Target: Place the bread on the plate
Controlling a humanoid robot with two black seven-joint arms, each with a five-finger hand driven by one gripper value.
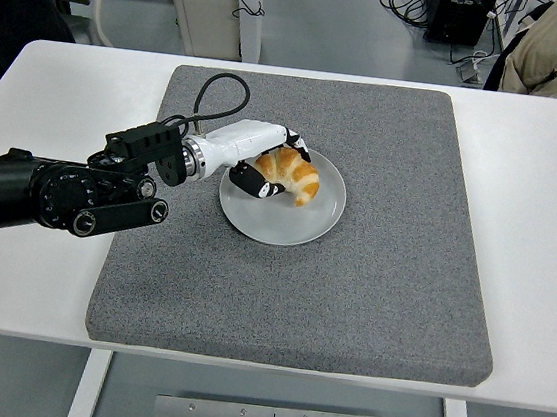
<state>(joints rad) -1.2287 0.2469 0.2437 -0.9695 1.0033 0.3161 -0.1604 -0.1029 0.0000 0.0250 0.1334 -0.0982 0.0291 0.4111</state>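
A white tabletop (40, 272) carries a large grey mat (384, 251) that fills most of its middle. On the mat, a little toward ten o'clock from its centre, sits a pale round plate (292, 220). The left arm reaches in from nine o'clock, and its robot hand (264, 162) is curled around the bread (293, 173), a golden croissant, fingers pinching it from both sides. The bread lies over the plate's eleven o'clock part, low enough that it looks to be resting on the plate, though contact is hard to confirm. The carrying seems finished; what remains is to let go and draw the hand clear. The right arm is out of view.
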